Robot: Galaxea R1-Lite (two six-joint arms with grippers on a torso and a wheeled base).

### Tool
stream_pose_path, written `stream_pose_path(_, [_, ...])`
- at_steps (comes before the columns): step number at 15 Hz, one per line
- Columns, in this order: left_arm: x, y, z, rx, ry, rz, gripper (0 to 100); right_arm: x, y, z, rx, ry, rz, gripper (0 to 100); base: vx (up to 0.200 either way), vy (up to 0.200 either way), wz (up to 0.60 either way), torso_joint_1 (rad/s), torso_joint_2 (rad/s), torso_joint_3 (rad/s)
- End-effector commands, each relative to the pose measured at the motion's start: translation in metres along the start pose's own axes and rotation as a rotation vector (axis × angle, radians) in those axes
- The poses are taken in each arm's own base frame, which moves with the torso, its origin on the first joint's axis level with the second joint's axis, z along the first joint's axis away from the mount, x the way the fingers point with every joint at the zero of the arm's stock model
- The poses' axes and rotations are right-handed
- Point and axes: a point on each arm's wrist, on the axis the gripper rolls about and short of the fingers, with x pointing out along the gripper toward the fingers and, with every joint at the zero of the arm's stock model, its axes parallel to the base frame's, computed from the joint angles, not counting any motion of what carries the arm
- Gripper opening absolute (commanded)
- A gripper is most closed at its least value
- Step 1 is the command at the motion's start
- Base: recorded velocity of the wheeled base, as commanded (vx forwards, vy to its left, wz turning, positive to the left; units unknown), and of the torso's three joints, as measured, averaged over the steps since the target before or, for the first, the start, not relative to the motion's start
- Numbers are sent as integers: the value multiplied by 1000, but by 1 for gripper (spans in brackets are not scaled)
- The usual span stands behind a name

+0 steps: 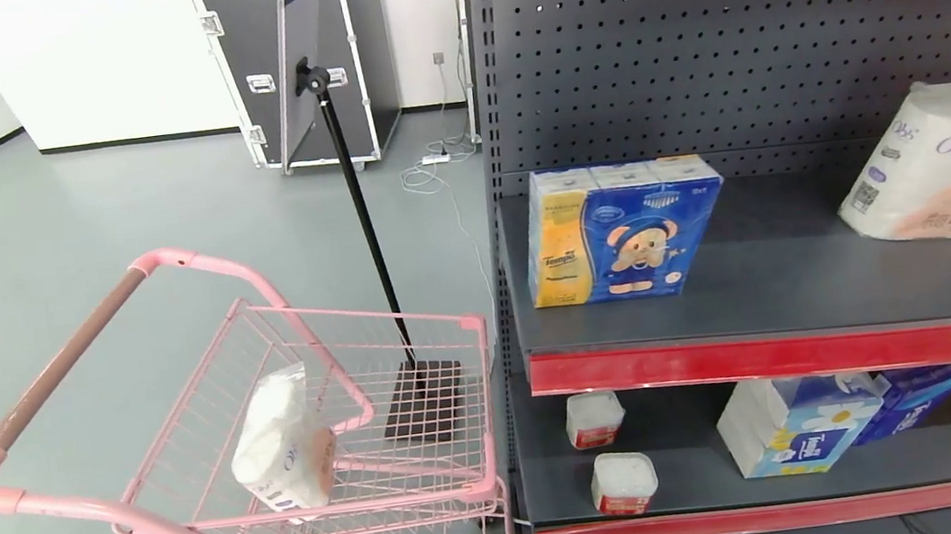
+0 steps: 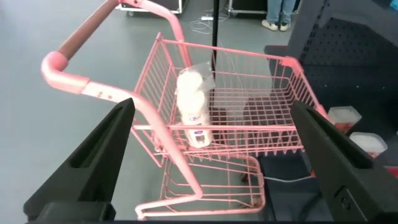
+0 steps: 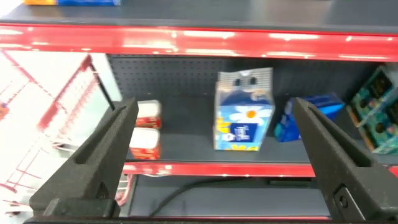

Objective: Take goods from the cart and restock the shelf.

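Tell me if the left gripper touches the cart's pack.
Apart. Left wrist view: the open left gripper hangs short of the cart; the pack lies inside.

The left fingers [image 2: 93, 162] are being held wide apart short of the pink cart [image 2: 62, 65], in which a white pack of paper rolls [image 2: 194, 106] is being carried on end, with two white tubs [image 2: 348, 119] being displayed on the shelf [image 2: 336, 37] beside it.

I see a black stand [image 1: 361, 217] rising from a dark square base [image 1: 424, 398] on the grey floor [image 1: 31, 267], with a flat panel [image 1: 300, 98] clamped near its top. Behind it a black flight case [image 1: 367, 44] stands against the white wall [image 1: 105, 58], with white cables [image 1: 428, 177] trailing on the floor beside it.
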Motion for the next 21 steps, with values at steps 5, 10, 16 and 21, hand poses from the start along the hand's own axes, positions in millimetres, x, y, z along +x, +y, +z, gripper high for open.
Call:
stream_pose_path(5, [0, 0, 0, 0, 0, 0, 100, 0, 0, 0, 0, 1, 0, 100, 0, 40, 0, 0, 0, 0])
stream_pose_path(10, [0, 0, 0, 0, 0, 0, 100, 0, 0, 0, 0, 1, 0, 100, 0, 0, 0, 0, 0, 0])
stream_pose_path(16, [0, 0, 0, 0, 0, 0, 100, 0, 0, 0, 0, 1, 0, 100, 0, 0, 0, -96, 248, 153])
stream_pose_path(21, [0, 0, 0, -1, 0, 0, 100, 0, 0, 0, 2, 1, 0, 100, 0, 0, 0, -158, 421, 266])
